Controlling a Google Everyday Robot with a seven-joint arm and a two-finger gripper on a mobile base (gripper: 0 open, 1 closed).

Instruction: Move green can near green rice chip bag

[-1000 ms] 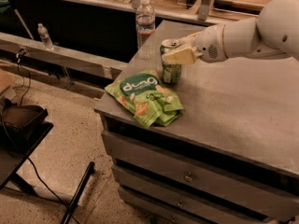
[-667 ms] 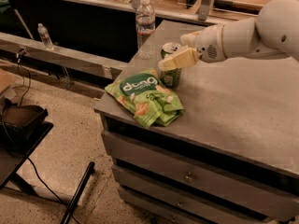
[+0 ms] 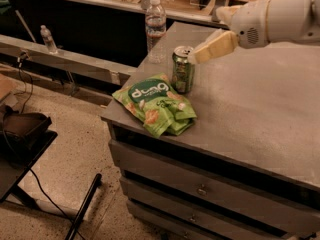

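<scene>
— What can be said of the jaws?

— They are wide apart. The gripper (image 3: pixel 206 50) is seen as a pale wedge held just beside the upper right rim of the green can (image 3: pixel 182 73). Contact between the two cannot be settled.

— What is cut off?

— The white arm (image 3: pixel 280 16) is cut by the right edge of the view, so its far end is not shown. The right side of the desk (image 3: pixel 260 119) is cropped as well.

— Where is the can placed?

— It is stood upright near the desk's front left corner, just behind the green rice chip bag (image 3: pixel 155 104). The bag is laid flat, close to the desk's edge. Whether the can's foot is touched by it cannot be made out.

— And the surface?

— A dull grey top is shown, with drawers (image 3: pixel 200 190) set below it. A clear water bottle (image 3: pixel 155 26) is stood at the far left corner, behind the can and apart from it.

— The room?

— A speckled floor (image 3: pixel 65 184) is seen at the left. A long ledge (image 3: pixel 75 59) is run behind it, with a small bottle (image 3: pixel 46 38) stood on it. Cables (image 3: pixel 25 84) and a dark stand (image 3: pixel 22 134) are found at the lower left, their shapes hard to make out.
</scene>
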